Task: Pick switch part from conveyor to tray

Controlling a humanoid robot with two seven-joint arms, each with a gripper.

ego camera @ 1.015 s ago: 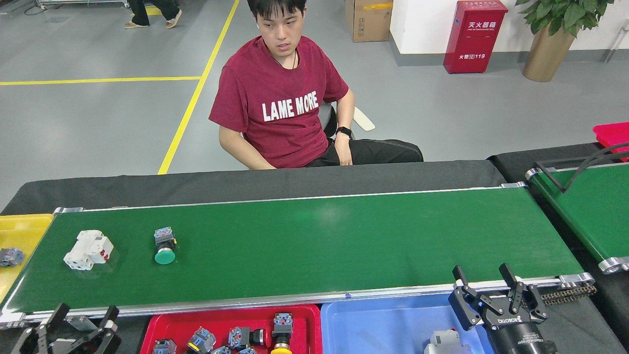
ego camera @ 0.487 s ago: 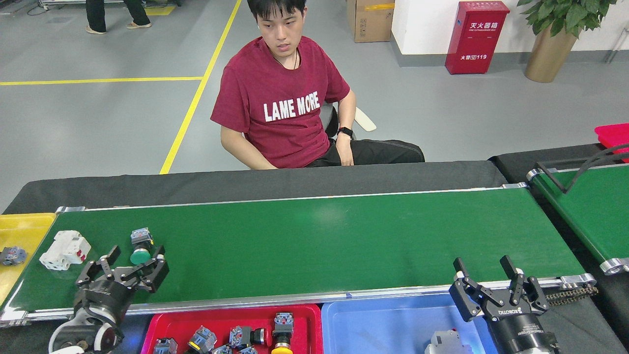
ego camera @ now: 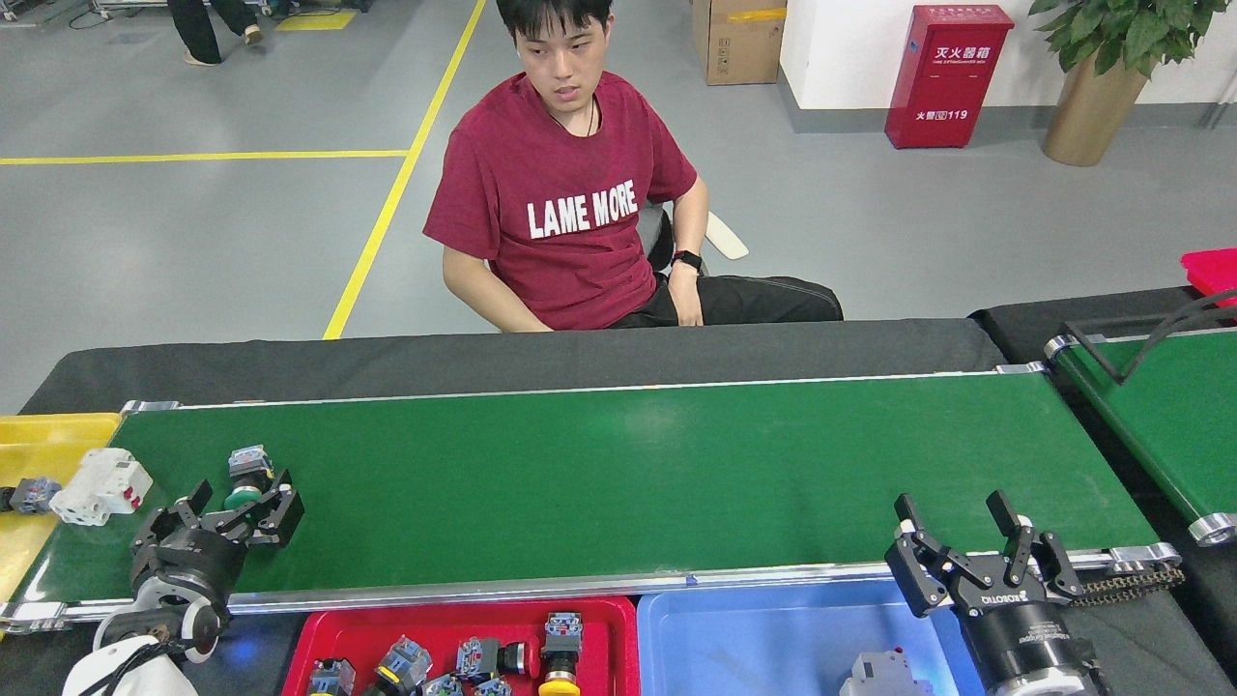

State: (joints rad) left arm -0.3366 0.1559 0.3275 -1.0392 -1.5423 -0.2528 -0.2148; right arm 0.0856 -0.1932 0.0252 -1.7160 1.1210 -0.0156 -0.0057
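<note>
On the long green conveyor belt with silver side rails (ego camera: 618, 474), near its left end, lies the switch part, a small push-button with a round green cap and a grey-blue contact block (ego camera: 246, 476). Its long axis runs roughly across the belt, block toward the far rail and green cap toward the robot. The left gripper (ego camera: 237, 505), black and two-fingered, sits directly on the near side of it with its jaws spread; the green cap appears just between the fingertips, though whether either finger touches it is hard to tell. The part therefore lies straight ahead of the left jaws, and a short forward reach followed by closing looks like all that is needed. The right gripper (ego camera: 962, 541) hangs well apart at the belt's right end, over the near rail, jaws also spread and holding nothing, so the left arm is plainly the nearer one. A white blocky circuit-breaker unit (ego camera: 101, 485) rests beside the part at the belt's left edge, close enough to be bumped. The red plastic tray (ego camera: 319, 628) holding similar switches lies just below the near rail, near the left arm.
</note>
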